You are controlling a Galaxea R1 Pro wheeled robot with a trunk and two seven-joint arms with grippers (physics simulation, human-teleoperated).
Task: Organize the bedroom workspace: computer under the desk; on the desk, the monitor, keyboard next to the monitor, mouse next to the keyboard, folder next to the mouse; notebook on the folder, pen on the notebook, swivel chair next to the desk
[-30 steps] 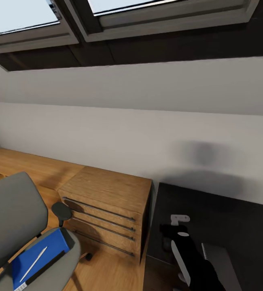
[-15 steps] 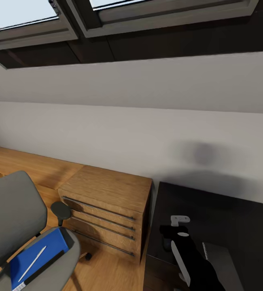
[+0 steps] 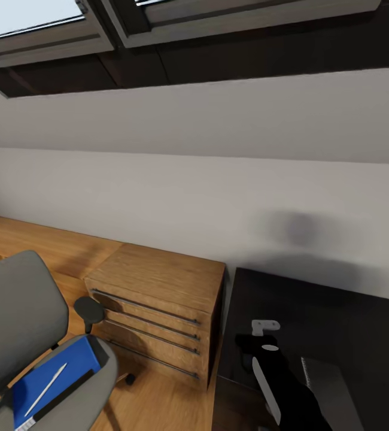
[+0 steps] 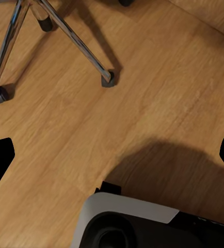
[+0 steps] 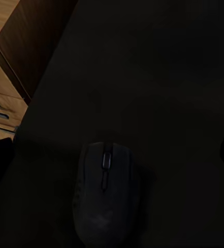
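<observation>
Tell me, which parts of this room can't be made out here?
- Grey upholstered swivel chair, head view: its seat and tall back run past the picture's edge.
- Bright blue flat folder: its near end is cut off the same way.
- Small dark oval mouse, right wrist view: barely separable from the glossy black desk in the darkness.
- Right end effector: fingertips indistinct against the black desktop.

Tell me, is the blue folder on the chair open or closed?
Closed. The folder lies flat on the swivel chair seat showing one plain blue cover, with a thin white pen on top.
</observation>
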